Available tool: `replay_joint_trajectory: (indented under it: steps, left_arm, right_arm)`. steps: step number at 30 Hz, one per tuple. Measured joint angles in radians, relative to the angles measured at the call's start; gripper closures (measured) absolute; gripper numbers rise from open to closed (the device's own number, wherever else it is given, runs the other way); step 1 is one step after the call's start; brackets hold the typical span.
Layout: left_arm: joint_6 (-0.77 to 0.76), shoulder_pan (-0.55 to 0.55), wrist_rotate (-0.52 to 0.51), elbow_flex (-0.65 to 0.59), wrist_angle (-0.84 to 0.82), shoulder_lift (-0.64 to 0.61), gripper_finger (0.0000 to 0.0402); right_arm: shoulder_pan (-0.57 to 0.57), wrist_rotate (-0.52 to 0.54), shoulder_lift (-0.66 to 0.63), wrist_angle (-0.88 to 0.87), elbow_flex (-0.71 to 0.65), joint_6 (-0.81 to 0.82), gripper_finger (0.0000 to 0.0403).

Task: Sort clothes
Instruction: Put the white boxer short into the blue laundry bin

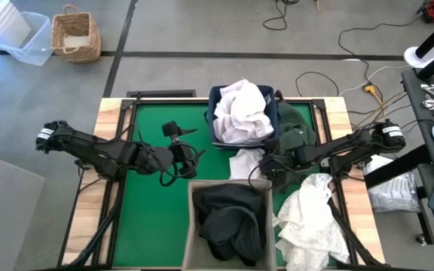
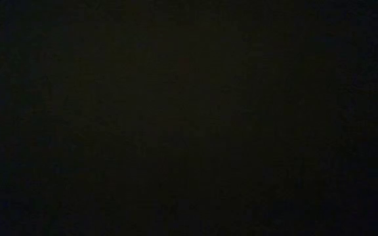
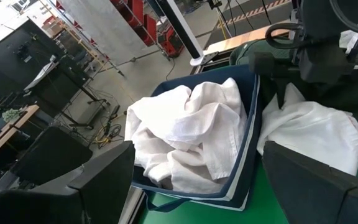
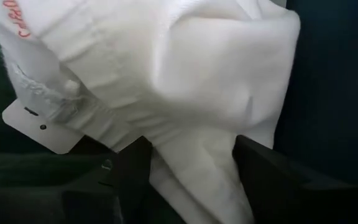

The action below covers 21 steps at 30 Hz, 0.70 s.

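Right pincer [image 4: 191,180] parted, astride white garment [image 4: 166,81], beside navy bin [image 4: 334,87]

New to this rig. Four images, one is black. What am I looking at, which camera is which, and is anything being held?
It is a two-armed robot at a green-topped table, sorting clothes. The overhead picture shows everything; the table-level picture is simply black. The other two come from cameras on each wrist.

A navy bin holds white clothes; a beige bin holds dark clothes. A dark green garment lies beside the navy bin, and a crumpled white one lies at the table's right edge.

The left gripper hangs open over the mat, holding nothing. The right gripper has a small white garment between its fingers, next to the navy bin; whether it grips firmly, I cannot tell.
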Motion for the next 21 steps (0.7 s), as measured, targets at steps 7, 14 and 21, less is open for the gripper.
replay_joint_trajectory:
  steps: [7, 14, 21]
  left_arm:
    - [-0.002, 0.000, 0.000, 0.000, 0.001, 0.000, 0.0074]
    - [-0.003, 0.000, 0.000, 0.000, 0.002, 0.000, 0.0074]
    - [-0.003, 0.000, 0.000, 0.000, 0.002, 0.000, 0.0074]
  right_arm:
    - [0.000, 0.007, -0.010, 0.000, 0.000, 0.012, 0.0232]
    - [0.000, 0.005, -0.025, 0.007, -0.002, 0.020, 0.0298]
    - [0.000, 0.005, -0.026, 0.007, -0.002, 0.025, 0.0365]
